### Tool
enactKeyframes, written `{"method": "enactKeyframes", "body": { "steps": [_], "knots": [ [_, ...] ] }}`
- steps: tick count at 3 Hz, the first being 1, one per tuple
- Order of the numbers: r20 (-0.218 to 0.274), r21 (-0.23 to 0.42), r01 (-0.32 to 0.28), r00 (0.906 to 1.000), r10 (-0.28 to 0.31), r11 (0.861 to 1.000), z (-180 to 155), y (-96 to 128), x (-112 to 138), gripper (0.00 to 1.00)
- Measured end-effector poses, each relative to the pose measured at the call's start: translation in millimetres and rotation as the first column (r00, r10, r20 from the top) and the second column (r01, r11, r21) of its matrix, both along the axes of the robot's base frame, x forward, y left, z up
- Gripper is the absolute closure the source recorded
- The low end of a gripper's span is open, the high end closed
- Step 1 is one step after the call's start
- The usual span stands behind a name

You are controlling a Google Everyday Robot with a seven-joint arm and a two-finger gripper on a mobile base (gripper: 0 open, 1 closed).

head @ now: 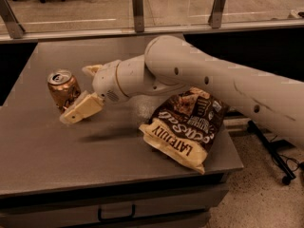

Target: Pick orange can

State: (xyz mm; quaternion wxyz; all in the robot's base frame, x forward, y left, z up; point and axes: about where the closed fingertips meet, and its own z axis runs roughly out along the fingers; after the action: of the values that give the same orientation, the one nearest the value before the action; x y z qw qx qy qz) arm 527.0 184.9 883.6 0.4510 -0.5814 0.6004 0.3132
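Camera view shows a grey surface [42, 165] that fills most of the frame. The orange can [62, 90] stands upright on it at the middle left, with its silver top and pull-tab turned up. A thick white arm [213, 80] comes in from the right edge and reaches across to the left. Its end effector [74, 94] is just beside the right side of the can, low over the surface. The two cream fingers [80, 110] are spread apart: one shows behind the wrist near the upper right of the can, and the other lies in front and overlaps the lower right part of the can. I cannot tell if either finger touches the can. A dark snack bag [185, 127] with a pale band and large letters lies flat at the centre right of the surface, partly under the arm, well apart from the can. A drawer handle [116, 215] is at the bottom of the frame.
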Motion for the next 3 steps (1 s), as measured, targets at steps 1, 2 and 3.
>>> {"method": "enactKeyframes", "body": {
  "steps": [1, 2, 3],
  "knots": [
    [-0.03, 0.022, -0.047, 0.9984, 0.048, 0.999, -17, 22, 0, 0.39],
    [-0.063, 0.046, -0.11, 0.9916, 0.113, 0.993, -24, 45, -8, 0.63],
    [-0.073, 0.084, -0.145, 0.9859, 0.151, 0.986, -14, 57, -17, 0.86]
  ]
}}
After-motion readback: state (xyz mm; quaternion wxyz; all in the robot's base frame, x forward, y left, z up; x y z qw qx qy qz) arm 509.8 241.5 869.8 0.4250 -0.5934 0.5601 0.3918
